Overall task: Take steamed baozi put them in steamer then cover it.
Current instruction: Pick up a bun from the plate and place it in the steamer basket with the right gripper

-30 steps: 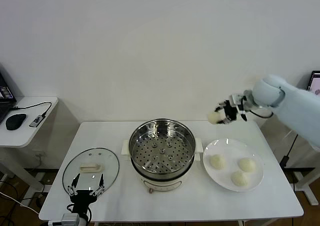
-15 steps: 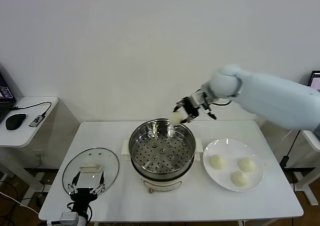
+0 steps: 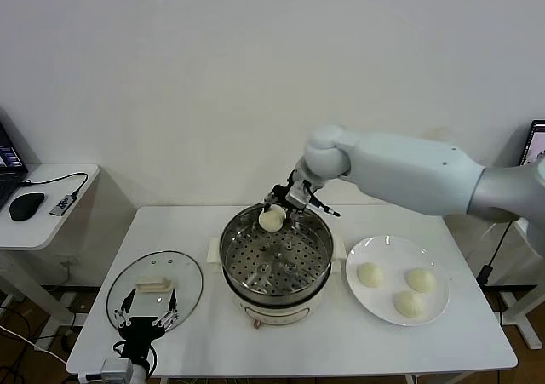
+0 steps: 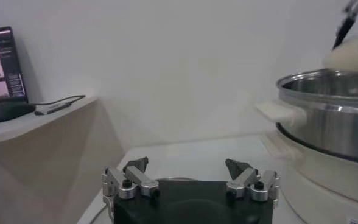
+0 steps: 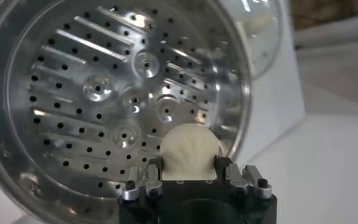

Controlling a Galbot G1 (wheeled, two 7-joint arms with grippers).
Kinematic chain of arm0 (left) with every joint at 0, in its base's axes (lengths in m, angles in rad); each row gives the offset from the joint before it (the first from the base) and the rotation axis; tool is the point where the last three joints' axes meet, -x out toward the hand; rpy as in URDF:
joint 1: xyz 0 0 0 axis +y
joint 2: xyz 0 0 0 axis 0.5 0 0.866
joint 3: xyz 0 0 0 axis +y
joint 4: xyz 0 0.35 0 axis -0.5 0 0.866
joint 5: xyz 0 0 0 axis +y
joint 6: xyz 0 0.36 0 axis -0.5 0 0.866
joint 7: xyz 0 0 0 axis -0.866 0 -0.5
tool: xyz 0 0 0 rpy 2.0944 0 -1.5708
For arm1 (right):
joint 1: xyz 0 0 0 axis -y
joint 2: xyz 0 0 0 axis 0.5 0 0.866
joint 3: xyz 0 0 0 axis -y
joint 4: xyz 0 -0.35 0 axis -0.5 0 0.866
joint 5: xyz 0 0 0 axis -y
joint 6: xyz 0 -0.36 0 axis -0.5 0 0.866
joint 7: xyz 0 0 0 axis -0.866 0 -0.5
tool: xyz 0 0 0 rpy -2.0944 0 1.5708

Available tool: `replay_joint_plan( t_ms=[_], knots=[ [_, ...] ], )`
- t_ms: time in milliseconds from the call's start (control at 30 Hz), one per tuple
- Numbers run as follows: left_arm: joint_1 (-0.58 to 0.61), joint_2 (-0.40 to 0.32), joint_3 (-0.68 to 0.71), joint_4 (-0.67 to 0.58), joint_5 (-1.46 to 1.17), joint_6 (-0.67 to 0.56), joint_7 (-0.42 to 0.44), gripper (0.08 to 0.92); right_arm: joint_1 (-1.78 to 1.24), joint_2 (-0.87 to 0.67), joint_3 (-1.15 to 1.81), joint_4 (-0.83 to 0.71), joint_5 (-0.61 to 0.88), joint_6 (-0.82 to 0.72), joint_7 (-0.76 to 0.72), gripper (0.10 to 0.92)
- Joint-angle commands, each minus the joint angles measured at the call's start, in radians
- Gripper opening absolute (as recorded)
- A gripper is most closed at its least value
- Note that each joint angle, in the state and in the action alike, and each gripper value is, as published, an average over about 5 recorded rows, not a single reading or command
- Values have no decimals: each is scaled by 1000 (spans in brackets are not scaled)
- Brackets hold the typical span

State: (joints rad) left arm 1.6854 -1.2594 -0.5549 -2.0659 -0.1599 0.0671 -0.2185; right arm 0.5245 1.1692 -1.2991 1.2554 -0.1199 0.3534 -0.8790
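Note:
My right gripper (image 3: 277, 209) is shut on one cream-white baozi (image 3: 271, 220) and holds it over the back rim of the steamer (image 3: 276, 259). In the right wrist view the baozi (image 5: 189, 152) sits between the jaws above the perforated tray (image 5: 106, 91). Three more baozi (image 3: 370, 274) (image 3: 420, 279) (image 3: 409, 304) lie on the white plate (image 3: 385, 248) right of the steamer. The glass cover (image 3: 154, 287) lies flat on the table left of the steamer. My left gripper (image 3: 146, 308) is open and empty at the cover's near edge; it also shows in the left wrist view (image 4: 190, 178).
A side table (image 3: 38, 218) at the far left holds a mouse (image 3: 26, 205) and a cable. The white work table (image 3: 281, 350) ends just in front of the steamer and plate. The steamer (image 4: 331, 115) shows in the left wrist view.
My right arm has swung left from above the plate's far side to over the steamer, carrying the baozi and lowering it toward the tray. The left arm has not moved.

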Motion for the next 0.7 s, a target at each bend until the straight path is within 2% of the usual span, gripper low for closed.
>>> replay_joint_plan(
  t_ms=[33,333,533,633,700],
  knots=[
    [-1,1,-1,-2,-2,0,0,823,-43,53,-17,-53,-130,81,3,535],
    [3,0,-6,-21,-4,-1,-2,823,-113,84,23,-135,-228,123,39,560],
    [8,-4,-7,-32,-2,0,-3,823,-108,83,46,-146,-265,145,66,712],
    [9,-7,-5,-36,0,0,-3,823,-72,60,41,-111,-209,133,62,786],
    [10,-7,-5,-40,0,0,-3,823,-31,31,29,-65,-116,89,42,812]
  ],
)
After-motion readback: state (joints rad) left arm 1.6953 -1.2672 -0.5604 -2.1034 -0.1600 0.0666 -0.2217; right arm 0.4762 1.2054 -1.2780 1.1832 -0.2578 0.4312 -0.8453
